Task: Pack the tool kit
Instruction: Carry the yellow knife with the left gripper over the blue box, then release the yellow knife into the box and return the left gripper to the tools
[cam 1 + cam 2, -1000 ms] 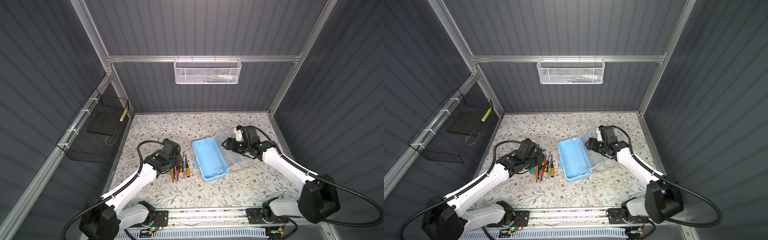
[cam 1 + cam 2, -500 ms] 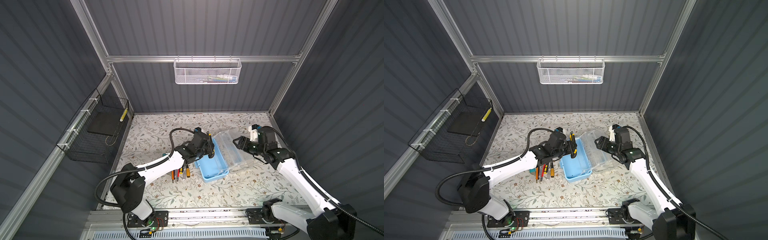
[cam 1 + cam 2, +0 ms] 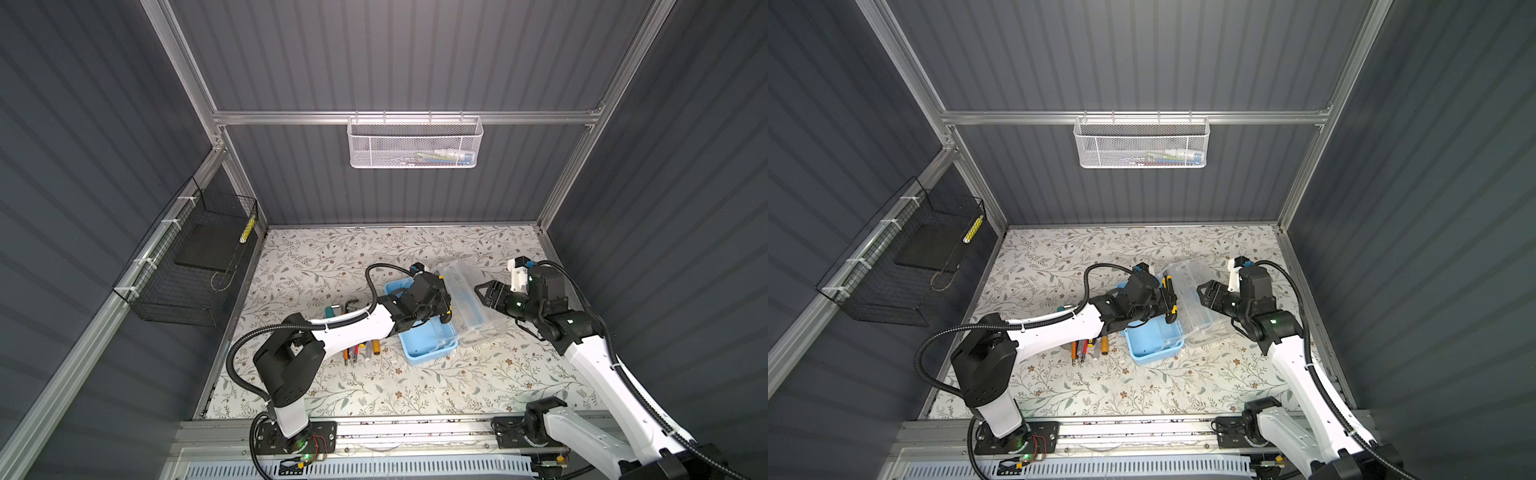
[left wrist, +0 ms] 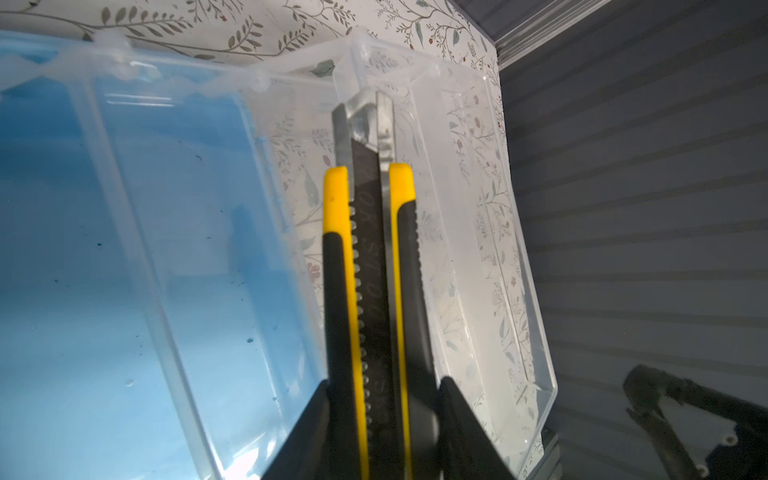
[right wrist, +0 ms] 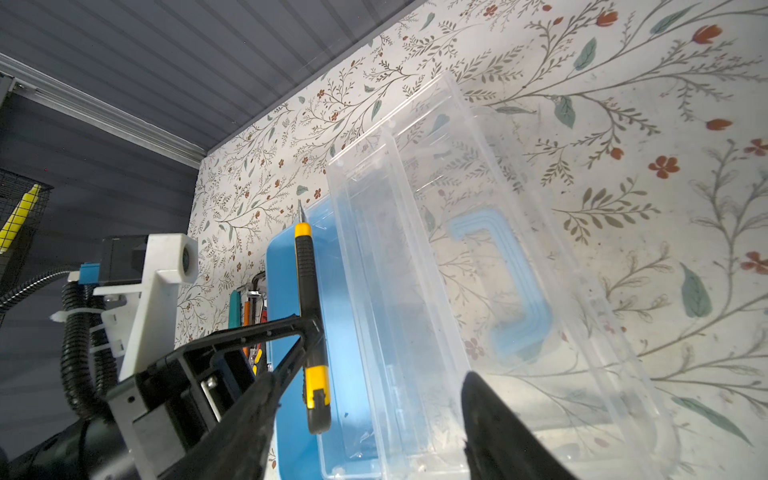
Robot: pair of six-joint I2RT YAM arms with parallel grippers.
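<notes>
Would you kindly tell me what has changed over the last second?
The left gripper lifted the utility knife from beside the screwdrivers and carried it rightward over the blue box. The right gripper, open, drew back slightly. Box, clear lid and screwdrivers stayed put.

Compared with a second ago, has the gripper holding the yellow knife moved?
Yes. The left gripper, shut on the utility knife, moved right, from the screwdrivers to above the blue box.
</notes>
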